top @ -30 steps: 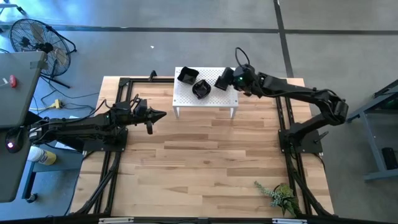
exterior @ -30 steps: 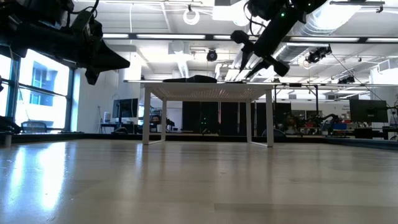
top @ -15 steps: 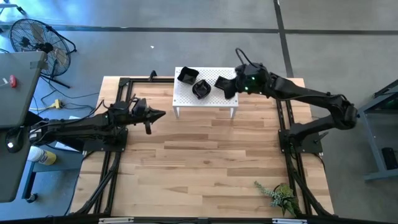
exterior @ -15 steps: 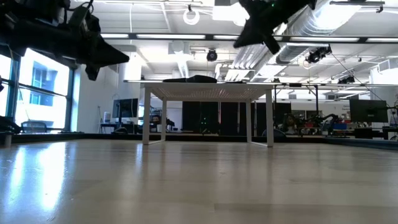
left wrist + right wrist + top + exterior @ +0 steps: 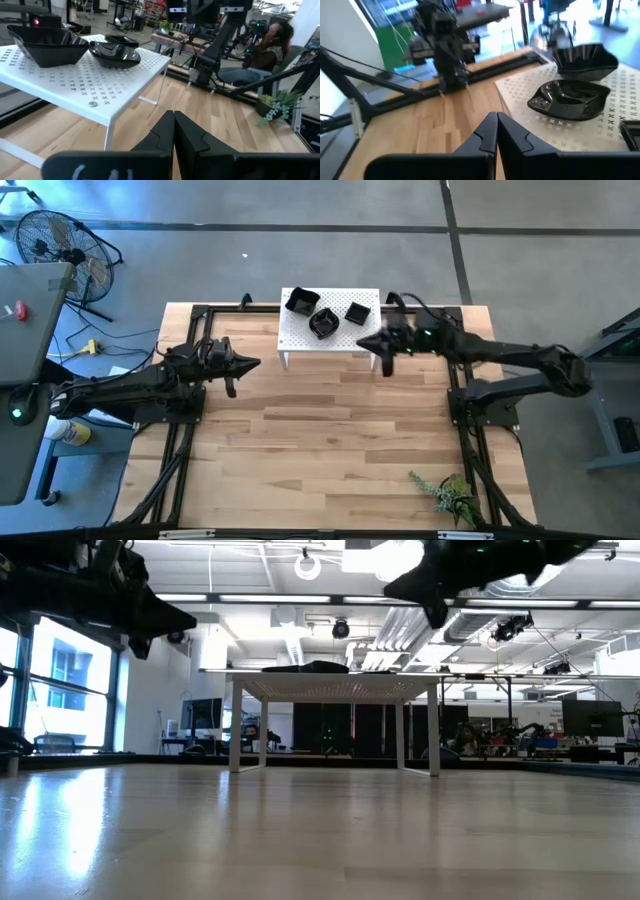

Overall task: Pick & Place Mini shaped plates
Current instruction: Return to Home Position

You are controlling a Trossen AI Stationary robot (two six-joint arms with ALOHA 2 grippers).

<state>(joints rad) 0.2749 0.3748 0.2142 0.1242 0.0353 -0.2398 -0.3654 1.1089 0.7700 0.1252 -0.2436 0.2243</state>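
Overhead picture of a light wooden desk, with two dark robot arms reaching in from its sides. Nearest the front edge, well in front of the white perforated stand and on the right arm's side, lay a small green plant sprig.

Farther in, the left claw hung in the air well apart from the stand, off its front corner on the left arm's side. It was empty, its two fingers pressed together. The right claw hovered at the stand's other front corner, raised above its top, also empty with fingers together.

On the stand's top, toward its far edge, sat the mini shaped plates in three black groups. A wavy-edged round stack was near the middle. A bowl-like distorted square stack was at the far corner on the left arm's side, and a flat square stack lay toward the right arm's side. None touched a claw. No plate lay on the desk boards, so the placing looked done.

The plates looked glossy, rigid and light, so probably slippery and liable to chip. The best hold was likely across a raised rim, one finger inside and one outside, lifting straight up so a stack did not slide.
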